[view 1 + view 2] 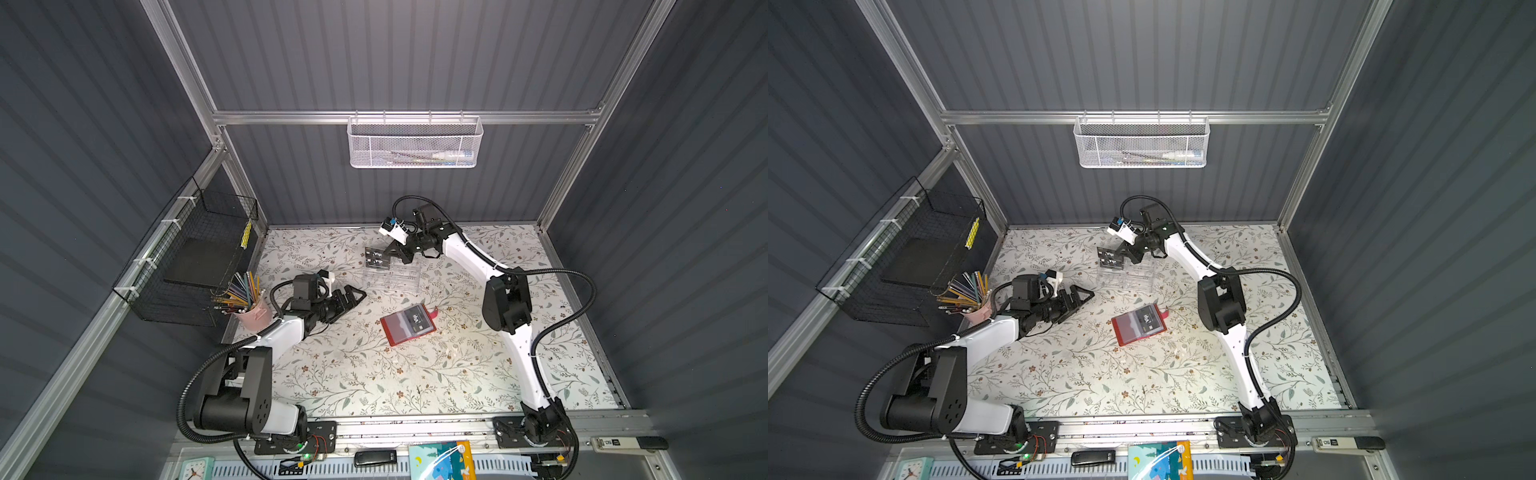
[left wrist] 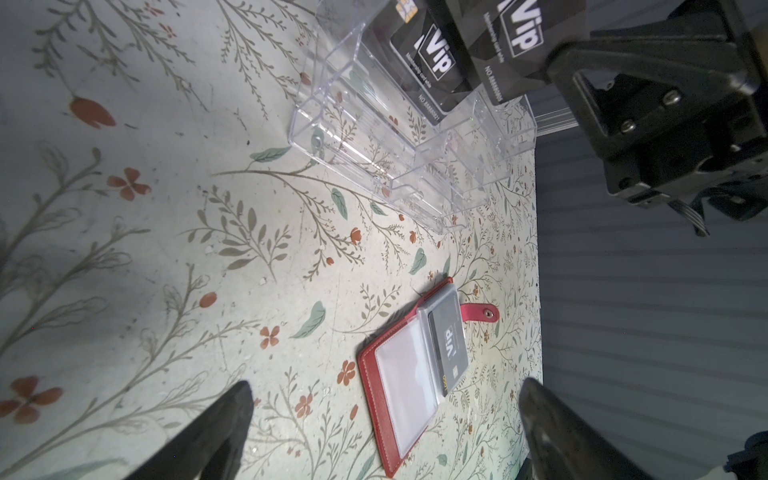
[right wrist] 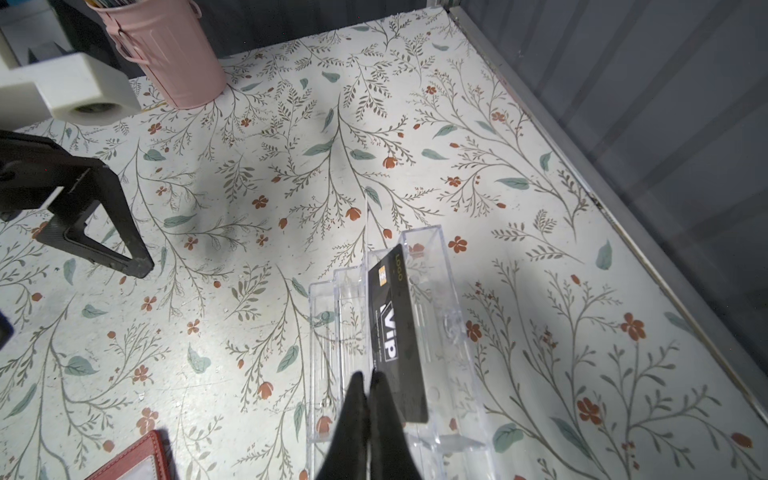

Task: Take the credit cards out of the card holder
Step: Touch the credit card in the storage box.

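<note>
The red card holder (image 1: 398,333) (image 1: 1128,333) lies open mid-table, strap tab pointing right. A black Vip credit card (image 1: 417,320) (image 2: 449,340) sits in its clear sleeve; the other sleeve looks empty. Two more black Vip credit cards (image 1: 377,257) stand at the clear acrylic organizer (image 1: 392,276) (image 3: 453,332). My right gripper (image 1: 388,252) (image 3: 368,376) is shut at the edge of the farther card (image 2: 513,45), pinching it over the organizer. My left gripper (image 1: 358,295) (image 2: 386,386) hangs open left of the holder (image 2: 370,374), touching nothing.
A pink pencil cup (image 1: 254,312) (image 3: 174,54) stands at the table's left edge beside a black wire basket (image 1: 195,257). A white mesh basket (image 1: 413,143) hangs on the back wall. On the front ledge lie a black stick (image 1: 375,458), a clock (image 1: 195,469) and a colourful book (image 1: 440,459).
</note>
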You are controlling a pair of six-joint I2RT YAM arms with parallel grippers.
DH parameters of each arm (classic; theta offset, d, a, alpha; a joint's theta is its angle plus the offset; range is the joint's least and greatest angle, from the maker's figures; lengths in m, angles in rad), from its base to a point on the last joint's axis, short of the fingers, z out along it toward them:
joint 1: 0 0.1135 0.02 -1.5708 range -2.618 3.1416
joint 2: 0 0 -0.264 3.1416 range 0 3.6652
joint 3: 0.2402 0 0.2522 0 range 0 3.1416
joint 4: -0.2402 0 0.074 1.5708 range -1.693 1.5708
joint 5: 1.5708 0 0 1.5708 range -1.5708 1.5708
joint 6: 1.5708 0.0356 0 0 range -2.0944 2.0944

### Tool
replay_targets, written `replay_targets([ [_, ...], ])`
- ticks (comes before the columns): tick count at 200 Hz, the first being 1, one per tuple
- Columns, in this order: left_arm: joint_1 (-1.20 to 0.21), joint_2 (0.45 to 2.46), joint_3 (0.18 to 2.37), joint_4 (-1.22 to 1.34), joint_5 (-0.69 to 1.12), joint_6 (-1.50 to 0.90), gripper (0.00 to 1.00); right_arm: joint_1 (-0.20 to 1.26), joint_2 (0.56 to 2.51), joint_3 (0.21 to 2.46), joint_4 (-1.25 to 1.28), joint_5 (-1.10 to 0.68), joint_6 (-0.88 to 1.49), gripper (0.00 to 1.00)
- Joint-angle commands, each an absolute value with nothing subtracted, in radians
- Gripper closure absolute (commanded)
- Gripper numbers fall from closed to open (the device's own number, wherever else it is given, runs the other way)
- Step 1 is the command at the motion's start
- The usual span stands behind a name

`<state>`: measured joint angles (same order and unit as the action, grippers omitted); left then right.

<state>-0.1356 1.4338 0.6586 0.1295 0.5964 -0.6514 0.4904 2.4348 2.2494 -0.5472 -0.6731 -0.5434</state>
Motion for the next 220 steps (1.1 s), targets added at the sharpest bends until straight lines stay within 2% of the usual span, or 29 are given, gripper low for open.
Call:
replay_targets([
  [1, -0.13, 1.427, 0.649, 0.144, 0.617, -0.659, 0.0, 0.492, 2.453, 2.249, -0.549, -0.654, -0.557, 1.0],
  [113, -0.13, 1.436, 0.647, 0.147, 0.618, -0.653, 0.0, 0.493, 2.51, 2.288, -0.51, -0.62, -0.525, 1.0],
  [134, -0.13, 1.437, 0.647, 0.149, 0.617, -0.653, 0.0, 0.494, 2.506, 2.284, -0.511, -0.616, -0.525, 0.88],
  [151, -0.13, 1.44, 0.647, 0.15, 0.617, -0.654, 0.0, 0.493, 2.504, 2.281, -0.51, -0.615, -0.523, 0.84],
  [169, -0.13, 1.443, 0.647, 0.152, 0.62, -0.657, 0.0, 0.493, 2.502, 2.283, -0.51, -0.615, -0.523, 0.7],
  [220, -0.13, 1.432, 0.643, 0.149, 0.614, -0.659, 0.0, 0.494, 2.464, 2.264, -0.501, -0.622, -0.521, 0.68],
])
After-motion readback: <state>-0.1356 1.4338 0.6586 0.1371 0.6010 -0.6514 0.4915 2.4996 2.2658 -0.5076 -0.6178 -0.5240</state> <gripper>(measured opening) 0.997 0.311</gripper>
